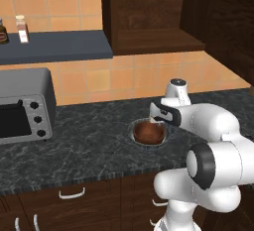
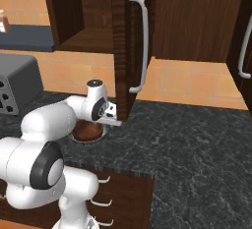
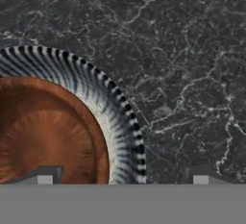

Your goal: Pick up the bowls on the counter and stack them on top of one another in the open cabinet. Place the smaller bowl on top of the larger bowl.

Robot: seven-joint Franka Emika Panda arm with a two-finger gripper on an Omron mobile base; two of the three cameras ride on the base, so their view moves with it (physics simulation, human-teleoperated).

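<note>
2 bowls: we see the brown bowl [image 1: 148,132] sitting inside the grey bowl [image 3: 126,122], already nested, on the bench [image 1: 94,136] below the cabinet [image 1: 154,39].
Step in hand: we judge it is taking hold of the nested pair, or of the brown one alone, at the rim.
Doing it well: we would bring 1 finger inside the rim and 1 outside, close squarely, then lift straight up so nothing tips.
Gripper: the gripper [image 3: 122,179] hangs low over the right edge of the bowls; its 2 tips stand wide apart, with nothing between them that we can see held.
Arm pose: we see the arm folded forward, elbow high, wrist pointing down at the bench.
Risk: gripping the brown bowl alone would leave the grey one behind.
</note>
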